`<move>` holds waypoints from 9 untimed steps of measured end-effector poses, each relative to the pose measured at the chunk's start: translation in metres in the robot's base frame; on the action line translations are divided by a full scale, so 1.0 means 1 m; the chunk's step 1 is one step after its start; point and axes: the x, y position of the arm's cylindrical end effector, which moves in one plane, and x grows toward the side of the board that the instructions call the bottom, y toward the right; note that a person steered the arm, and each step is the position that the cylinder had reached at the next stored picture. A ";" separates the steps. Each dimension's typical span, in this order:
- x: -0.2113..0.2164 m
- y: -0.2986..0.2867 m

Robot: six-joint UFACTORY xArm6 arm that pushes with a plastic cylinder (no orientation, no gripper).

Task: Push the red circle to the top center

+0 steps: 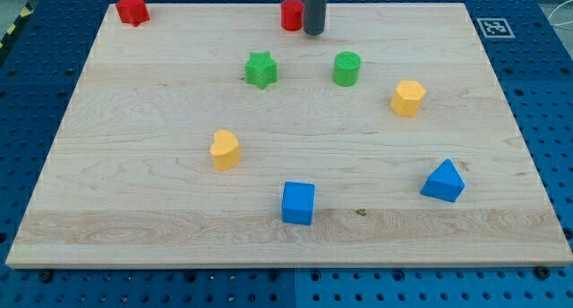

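Note:
The red circle (pixel 291 14) is a short red cylinder standing at the view's top centre of the wooden board (pixel 134 201). My tip (pixel 313 32) is the lower end of a dark rod coming down from the view's top edge. It stands right beside the red circle, on its right side, touching or nearly touching it.
A second red block (pixel 132 9) sits at the top left corner. A green star (pixel 260 70) and a green cylinder (pixel 346 68) lie below the tip. A yellow hexagon (pixel 407 98), a yellow heart (pixel 225 149), a blue cube (pixel 298 202) and a blue triangular block (pixel 444 181) are lower down.

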 end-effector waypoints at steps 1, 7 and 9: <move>-0.013 0.000; -0.013 -0.009; -0.013 -0.010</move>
